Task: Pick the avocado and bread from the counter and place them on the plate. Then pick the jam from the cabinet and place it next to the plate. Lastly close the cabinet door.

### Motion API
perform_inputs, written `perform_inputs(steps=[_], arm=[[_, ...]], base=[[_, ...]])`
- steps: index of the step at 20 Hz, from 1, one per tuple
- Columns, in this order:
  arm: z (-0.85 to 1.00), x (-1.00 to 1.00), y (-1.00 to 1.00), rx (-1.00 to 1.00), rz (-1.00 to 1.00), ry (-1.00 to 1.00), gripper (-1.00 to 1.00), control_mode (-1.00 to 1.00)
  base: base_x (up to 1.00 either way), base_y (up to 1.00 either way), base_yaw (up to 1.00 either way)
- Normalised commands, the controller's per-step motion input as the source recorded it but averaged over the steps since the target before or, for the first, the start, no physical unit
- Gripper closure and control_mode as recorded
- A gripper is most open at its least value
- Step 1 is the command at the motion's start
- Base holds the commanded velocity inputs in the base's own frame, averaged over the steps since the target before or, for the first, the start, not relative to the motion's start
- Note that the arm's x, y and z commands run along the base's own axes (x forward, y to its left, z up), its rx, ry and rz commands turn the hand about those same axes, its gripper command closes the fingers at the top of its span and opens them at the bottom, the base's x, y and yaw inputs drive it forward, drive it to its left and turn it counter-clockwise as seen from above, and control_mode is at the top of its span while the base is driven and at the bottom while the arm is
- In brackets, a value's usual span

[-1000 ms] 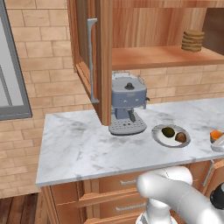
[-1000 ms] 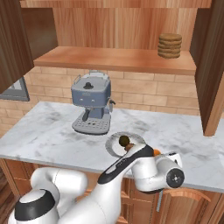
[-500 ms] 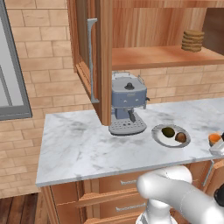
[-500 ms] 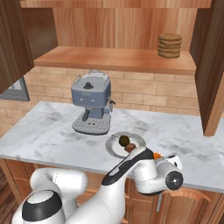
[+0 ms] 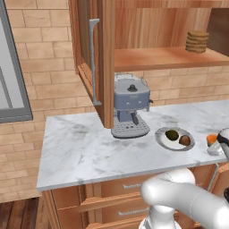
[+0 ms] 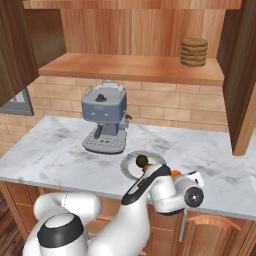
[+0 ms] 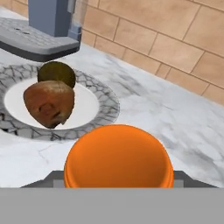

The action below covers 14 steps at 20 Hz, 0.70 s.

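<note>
The jaws (image 7: 117, 186) are closed around the jam (image 7: 117, 156), an orange-lidded jar; in the hand view the dark tips show at both sides of the lid. In the left base view the jam (image 5: 211, 139) sits at the hand, just right of the plate (image 5: 162, 137), near the bench's (image 5: 80, 147) front edge at its right end.

The plate (image 7: 105, 109) is close beside the jar, not touching as far as I can see. On it lie the bread (image 7: 48, 103) and the avocado (image 7: 57, 73), touching each other; the avocado is toward the back wall.

Behind the plate, toward the back edge, stands a blue-grey coffee machine (image 6: 104, 116).

Above the bench the cabinet door (image 5: 93, 58) is open. On the cabinet shelf (image 6: 130, 68), right part, is a brown stack (image 6: 194, 52); cannot tell what it is.
</note>
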Motion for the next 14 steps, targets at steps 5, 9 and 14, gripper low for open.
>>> perform_inputs(steps=[5, 9, 14], arm=[[-0.2, 0.26, 0.08, -0.01, 0.08, 0.03, 1.0, -1.0], [-0.31, 0.24, 0.0, 0.0, 0.13, 0.04, 1.0, -1.0], [-0.28, 0.3, 0.0, 0.0, 0.14, 0.03, 1.0, -1.0]], base=[[0.0, 0.0, 0.0], [0.0, 0.0, 0.0], [0.0, 0.0, 0.0]])
